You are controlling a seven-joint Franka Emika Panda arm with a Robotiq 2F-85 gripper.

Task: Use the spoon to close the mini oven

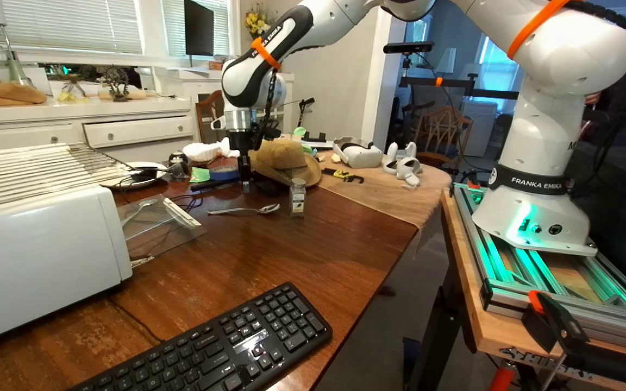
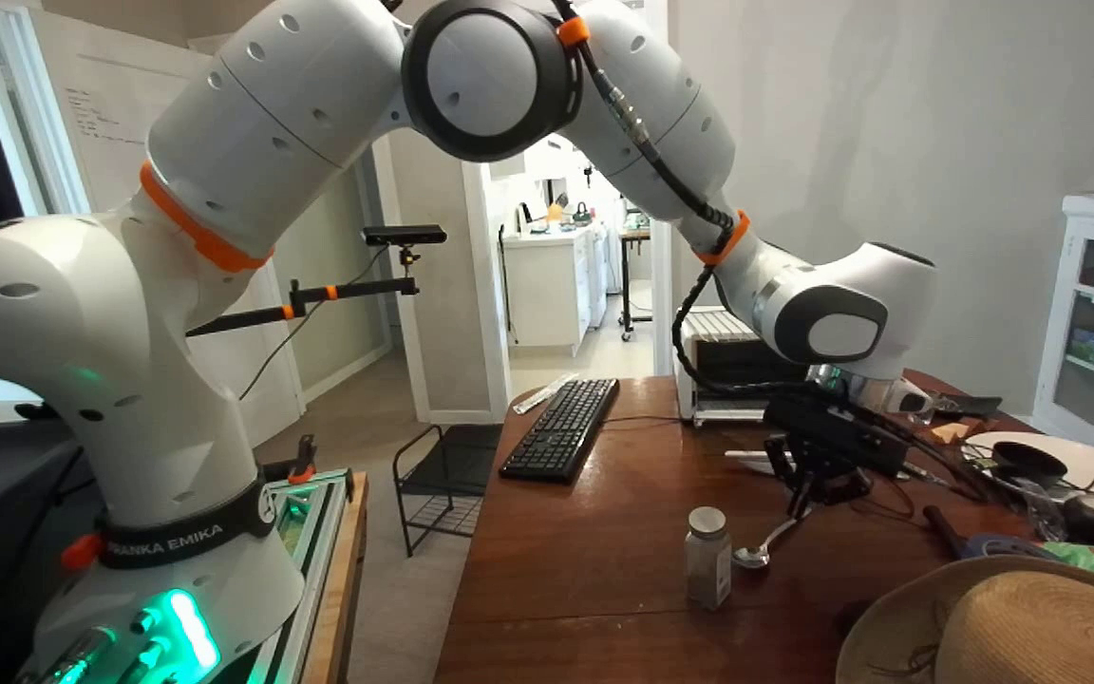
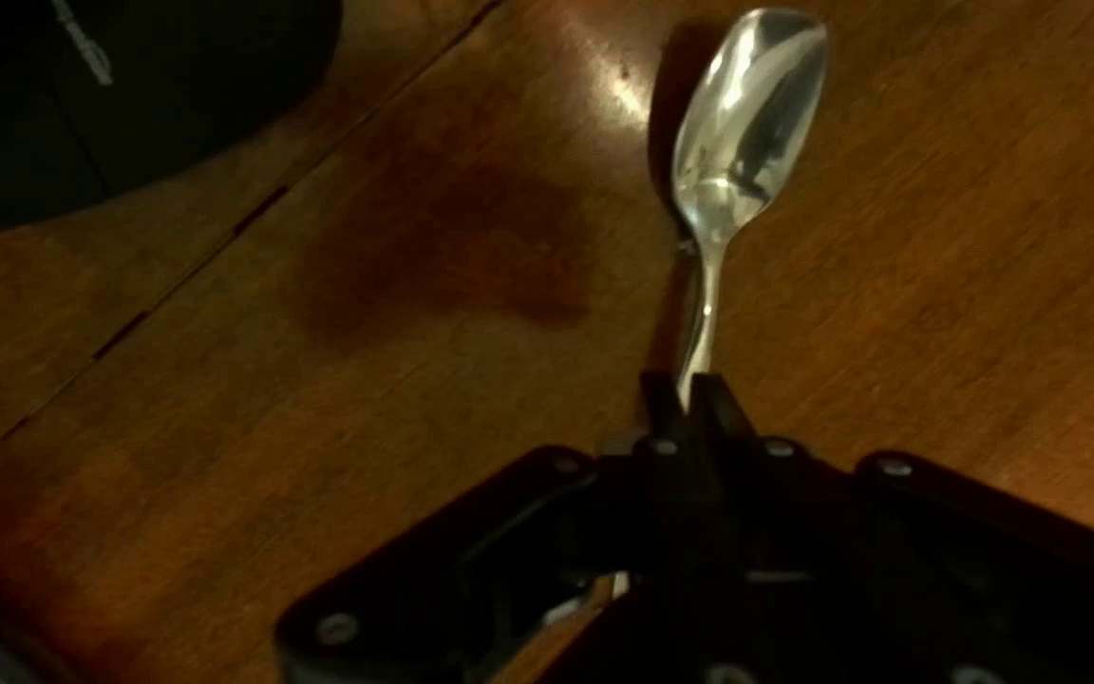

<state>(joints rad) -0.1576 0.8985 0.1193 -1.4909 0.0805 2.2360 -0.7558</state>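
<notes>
- Wrist view: my gripper (image 3: pixel 686 388) is clenched, its two slim black fingers (image 3: pixel 723 418) drawn together with only a narrow notch between the tips.
- Just past those tips I have the spoon (image 3: pixel 720 211), its bowl pointing away from the gripper and its handle running back underneath, where much of it is hidden.
- In an exterior view a strip of brown table (image 1: pixel 313 244) shows between the tips and the handle, so I read the spoon as lying on the table, apart from the fingers.
- Near the spoon's bowl a small capped jar (image 2: pixel 707 559) stands upright.
- Into a corner of my wrist feed pokes a dark rounded thing (image 3: pixel 148 104); I cannot tell what it is.
- Toward the handle end of the spoon I see the mini oven (image 1: pixel 41 244), its glass door (image 1: pixel 167 233) lowered.
- Farther out, both exterior views give me a black keyboard (image 2: pixel 561 429) near the oven and a straw hat (image 1: pixel 283 157) on the other side of the jar.
</notes>
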